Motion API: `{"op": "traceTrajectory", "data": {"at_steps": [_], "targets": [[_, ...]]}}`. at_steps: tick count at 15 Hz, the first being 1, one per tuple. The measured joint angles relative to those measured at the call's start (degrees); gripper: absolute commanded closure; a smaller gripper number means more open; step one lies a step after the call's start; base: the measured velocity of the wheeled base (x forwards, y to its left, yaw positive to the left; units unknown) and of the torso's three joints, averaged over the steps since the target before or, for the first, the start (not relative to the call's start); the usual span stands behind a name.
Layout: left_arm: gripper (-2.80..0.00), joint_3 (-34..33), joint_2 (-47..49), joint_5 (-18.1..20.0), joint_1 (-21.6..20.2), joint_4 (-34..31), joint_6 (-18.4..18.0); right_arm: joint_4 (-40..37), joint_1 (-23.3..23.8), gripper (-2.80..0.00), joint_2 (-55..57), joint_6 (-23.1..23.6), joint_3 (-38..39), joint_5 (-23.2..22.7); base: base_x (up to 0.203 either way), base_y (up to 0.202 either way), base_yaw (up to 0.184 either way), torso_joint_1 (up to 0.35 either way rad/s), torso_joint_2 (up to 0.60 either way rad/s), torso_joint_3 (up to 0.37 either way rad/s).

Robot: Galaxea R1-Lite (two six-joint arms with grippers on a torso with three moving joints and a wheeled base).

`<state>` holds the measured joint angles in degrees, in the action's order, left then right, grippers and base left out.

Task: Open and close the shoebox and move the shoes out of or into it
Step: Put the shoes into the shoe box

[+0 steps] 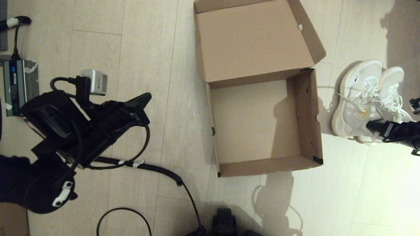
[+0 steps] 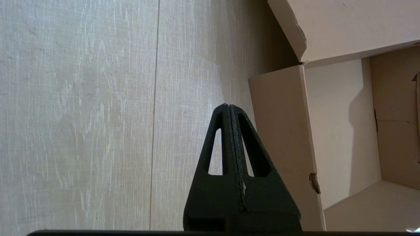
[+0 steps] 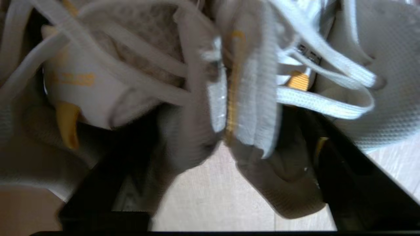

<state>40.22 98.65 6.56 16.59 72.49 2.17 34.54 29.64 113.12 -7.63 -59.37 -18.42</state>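
Note:
The shoebox lies open and empty on the floor in the middle of the head view, its lid folded back on the far side. To its right, the white shoes are pressed together side by side, soles toward the box. My right gripper reaches into their openings from the near side. In the right wrist view the gripper is still wide open around the two inner collars, with bare floor visible below the heels. My left gripper hangs shut and empty left of the box; its wrist view shows the closed tips beside the box wall.
A grey power unit with cables sits at the far left. A black cable trails across the floor toward the robot base. A brown carton corner shows at the bottom left. Light wood floor surrounds the box.

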Motion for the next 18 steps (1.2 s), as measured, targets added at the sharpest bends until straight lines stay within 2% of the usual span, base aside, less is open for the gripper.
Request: {"op": "traceTrajectory", "data": {"at_steps": [5, 7, 11, 14, 18], "targets": [[0.00, -1.0, -1.7, -0.3, 0.0, -0.1, 0.2, 3.3, 1.7, 0.00, 2.5, 0.0, -0.3, -2.8, 0.000, 0.000, 0.000, 0.000, 0.00, 0.000], [0.00, -2.3, -3.3, -0.6, -0.2, -0.3, 0.3, 3.3, 1.8, 0.00, 2.7, 0.1, -0.3, -5.0, 0.000, 0.000, 0.000, 0.000, 0.00, 0.000], [0.00, -6.7, -7.0, -0.7, -0.8, -0.4, 0.3, 3.3, 1.4, 0.00, 3.6, 0.7, -0.3, -5.9, 0.000, 0.000, 0.000, 0.000, 0.00, 0.000], [0.00, -9.3, -9.6, -0.7, -1.2, -0.6, 0.3, 0.1, 1.2, 0.00, 0.5, 0.2, -0.1, -6.6, 0.000, 0.000, 0.000, 0.000, 0.00, 0.000], [0.00, -10.2, -11.2, -0.8, -1.4, -0.7, 0.3, -10.6, 1.8, 0.00, -9.2, 0.1, -1.2, -10.1, 0.000, 0.000, 0.000, 0.000, 0.00, 0.000]]}}
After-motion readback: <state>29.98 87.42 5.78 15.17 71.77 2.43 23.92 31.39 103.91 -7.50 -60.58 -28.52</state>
